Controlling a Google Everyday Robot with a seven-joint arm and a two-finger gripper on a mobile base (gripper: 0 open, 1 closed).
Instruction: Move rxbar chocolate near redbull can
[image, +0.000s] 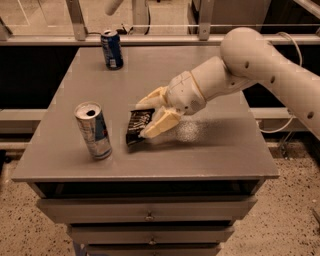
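Clamped on rxbar chocolate (133, 132) with gripper (144, 119) at frame centre, just right of redbull can (93, 131), not touching it.

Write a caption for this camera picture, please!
The gripper holds the rxbar chocolate close to the redbull can on the grey table.

Item one: rxbar chocolate (136, 126) — flat black wrapper with white lettering, pinched at its right end between the two pale fingers of the claw (144, 119), tilted, at the front middle of the surface (215, 150). Item two: redbull can (93, 131) — slim, silver and blue, upright, standing near the bar's left, apart from it.
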